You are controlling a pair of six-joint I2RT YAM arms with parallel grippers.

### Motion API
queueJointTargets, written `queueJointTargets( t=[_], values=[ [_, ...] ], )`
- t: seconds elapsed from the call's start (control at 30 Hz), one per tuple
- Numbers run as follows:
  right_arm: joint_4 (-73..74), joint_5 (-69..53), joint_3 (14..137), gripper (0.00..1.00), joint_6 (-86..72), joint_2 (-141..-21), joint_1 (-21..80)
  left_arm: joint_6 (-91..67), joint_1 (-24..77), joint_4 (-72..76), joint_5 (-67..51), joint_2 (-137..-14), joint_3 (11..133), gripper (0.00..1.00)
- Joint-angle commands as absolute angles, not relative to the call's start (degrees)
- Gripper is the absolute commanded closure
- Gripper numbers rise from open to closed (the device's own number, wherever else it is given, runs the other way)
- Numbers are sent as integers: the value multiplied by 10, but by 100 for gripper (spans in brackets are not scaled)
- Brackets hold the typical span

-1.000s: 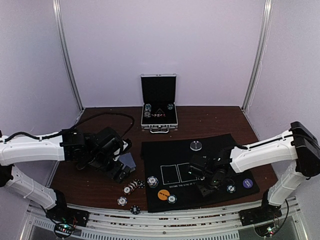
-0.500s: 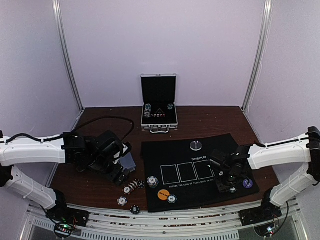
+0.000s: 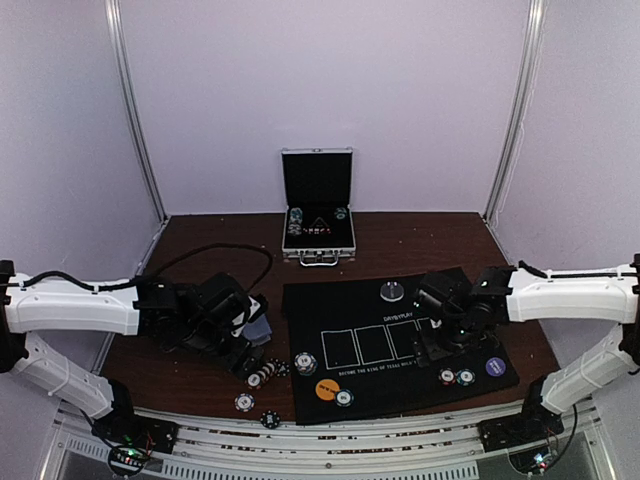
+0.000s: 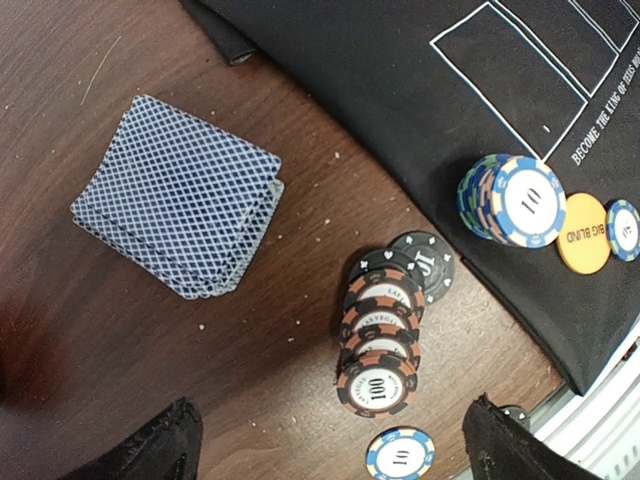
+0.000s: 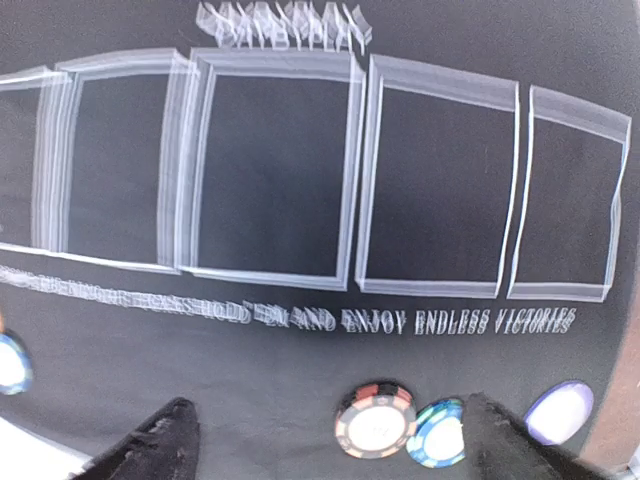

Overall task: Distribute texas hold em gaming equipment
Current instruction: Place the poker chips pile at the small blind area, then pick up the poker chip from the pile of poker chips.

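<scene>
My left gripper (image 4: 330, 442) hangs open over the wooden table, nothing between its fingers. Below it lies a fanned row of orange-and-black poker chips (image 4: 380, 340), with a blue chip (image 4: 400, 455) nearer and a black chip (image 4: 425, 262) behind. The stack of blue-backed playing cards (image 4: 178, 210) sits to the left. On the black mat (image 3: 400, 320) are a blue chip stack (image 4: 515, 198) and an orange button disc (image 4: 583, 233). My right gripper (image 5: 330, 442) is open above the mat. Beneath it a red-and-black chip (image 5: 375, 420) lies beside a blue chip (image 5: 438, 432), near the purple disc (image 5: 558, 412).
An open silver case (image 3: 318, 205) stands at the back centre of the table. A silver-grey disc (image 3: 392, 291) rests at the mat's far edge. Another blue chip (image 3: 344, 398) lies by the orange disc (image 3: 326, 389), and a dark chip (image 3: 270, 420) sits near the table's front rail.
My right gripper opened and left a red-and-black chip beside the blue chip on the right of the mat, then drew back from it. The left gripper shifted slightly over the chip row.
</scene>
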State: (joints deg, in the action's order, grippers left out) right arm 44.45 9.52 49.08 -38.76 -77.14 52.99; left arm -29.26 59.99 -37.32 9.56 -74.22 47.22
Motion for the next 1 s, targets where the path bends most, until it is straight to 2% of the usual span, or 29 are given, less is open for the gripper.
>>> queueJointTargets(
  t=[0.0, 0.23, 0.4, 0.5, 0.67, 0.97],
  values=[
    [460, 142, 563, 0, -340, -724, 527, -295, 599, -322, 95, -731, 452, 6],
    [327, 155, 611, 0, -203, -620, 523, -292, 599, -263, 110, -729, 408, 5],
    [139, 119, 527, 0, -132, -503, 522, -275, 599, -210, 75, -741, 374, 4],
    [75, 105, 485, 0, -121, -458, 521, -266, 599, -198, 68, -754, 366, 4],
    [76, 67, 482, 0, -118, -454, 522, -272, 600, -196, 60, -786, 367, 11],
    [103, 15, 508, 1, -107, -520, 522, -285, 622, -198, 65, -777, 327, 13]
  ],
)
